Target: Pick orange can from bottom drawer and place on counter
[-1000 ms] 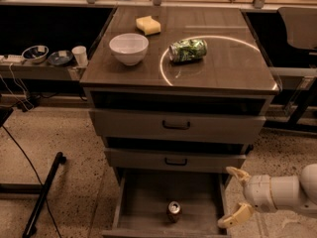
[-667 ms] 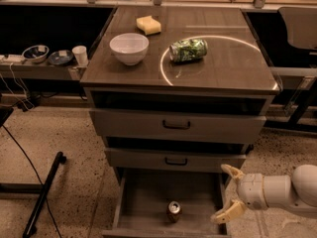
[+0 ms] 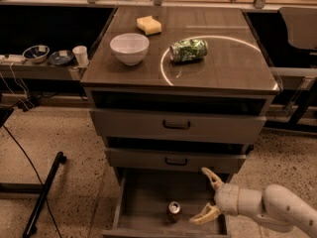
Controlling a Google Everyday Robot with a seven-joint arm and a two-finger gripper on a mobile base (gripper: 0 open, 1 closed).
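The orange can stands upright on the floor of the open bottom drawer, silver top showing. My gripper is open, reaching in from the right over the drawer's right part, just right of the can and apart from it. The counter with the white circle line is above.
On the counter lie a green-patterned can on its side, a white bowl and a yellow sponge. A grey side shelf at left holds bowls and a cup. A black stand leg lies on the floor.
My gripper has moved left, further over the drawer and closer to the orange can. The can has not moved.
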